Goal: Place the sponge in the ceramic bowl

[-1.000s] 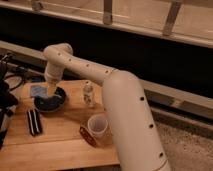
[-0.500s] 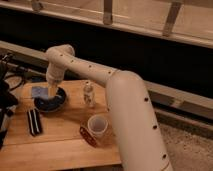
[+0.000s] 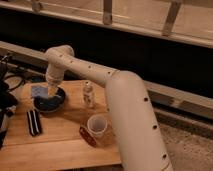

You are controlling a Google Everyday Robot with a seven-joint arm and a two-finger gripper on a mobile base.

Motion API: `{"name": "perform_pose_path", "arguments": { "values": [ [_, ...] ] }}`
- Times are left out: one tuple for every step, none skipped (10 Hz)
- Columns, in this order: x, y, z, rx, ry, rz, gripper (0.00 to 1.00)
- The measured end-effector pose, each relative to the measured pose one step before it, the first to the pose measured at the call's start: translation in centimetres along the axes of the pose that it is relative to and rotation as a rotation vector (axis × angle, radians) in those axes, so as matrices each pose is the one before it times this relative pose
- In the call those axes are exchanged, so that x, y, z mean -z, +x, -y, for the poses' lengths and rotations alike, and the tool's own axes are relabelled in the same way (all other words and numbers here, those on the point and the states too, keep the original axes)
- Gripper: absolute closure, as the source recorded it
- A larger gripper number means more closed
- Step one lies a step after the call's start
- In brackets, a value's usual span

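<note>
The ceramic bowl point(image 3: 51, 105), dark and round, sits at the left end of the wooden table point(image 3: 65, 145). The light-blue sponge point(image 3: 38, 91) is at the bowl's far left rim, partly over the bowl. My gripper point(image 3: 50, 92) hangs at the end of the white arm, straight over the bowl and right beside the sponge. From this view I cannot make out whether the sponge is held or resting on the rim.
A small pale bottle point(image 3: 88, 94) stands right of the bowl. Nearer the front are a white cup point(image 3: 96, 125), a red flat object point(image 3: 87, 136) and a black striped rectangular object point(image 3: 33, 121). Dark gear and cables point(image 3: 7, 92) crowd the left edge.
The arm and the sponge have barely shifted; both stay at the bowl's left rim.
</note>
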Motion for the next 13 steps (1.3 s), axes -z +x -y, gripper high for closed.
{"name": "perform_pose_path", "arguments": {
  "values": [
    [-0.055,-0.271,0.142,0.00187,0.00137,0.00183,0.21],
    [-0.476,-0.571,0.428,0.00303,-0.00073,0.00058,0.21],
    [-0.22,-0.508,0.268,0.0035,-0.00129,0.00019,0.21],
    [0.03,0.045,-0.081,0.00046,-0.00159,-0.00123,0.21],
    [0.181,0.306,-0.339,0.00093,0.00036,-0.00105,0.21],
    [0.224,0.38,-0.242,-0.00001,0.00286,0.00082,0.21],
    [0.013,-0.13,0.053,0.0024,0.00156,0.00192,0.21],
    [-0.126,-0.325,0.036,0.00563,-0.00073,0.00128,0.18],
    [0.021,-0.006,-0.078,0.00192,-0.00071,0.00058,0.08],
    [0.083,0.121,-0.052,-0.0001,0.00065,-0.00085,0.02],
    [0.164,0.18,-0.052,-0.00099,0.00203,0.00018,0.0],
    [0.112,0.031,-0.06,0.00317,0.00165,0.00104,0.0],
    [-0.03,0.023,-0.104,0.00329,-0.00105,0.00028,0.0]
  ]
}}
